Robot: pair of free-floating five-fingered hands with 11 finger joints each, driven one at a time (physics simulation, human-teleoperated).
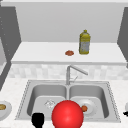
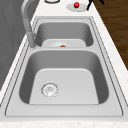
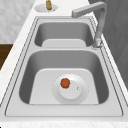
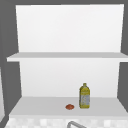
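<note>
Fingers of the left hand (image 1: 38, 120), low at the sink's (image 1: 25, 95) front edge, are not clear enough to tell if they are curled. Beside it is a big red ball (image 1: 67, 115). Further right, a small orange fruit (image 1: 84, 108) lies on a plate (image 1: 92, 105) in the right basin. At the far right, the right hand (image 1: 125, 113) perhaps hovers by the counter edge.

Large glossy red ball (image 1: 67, 115) close to the front camera, just beside the left hand (image 1: 38, 120).
</note>
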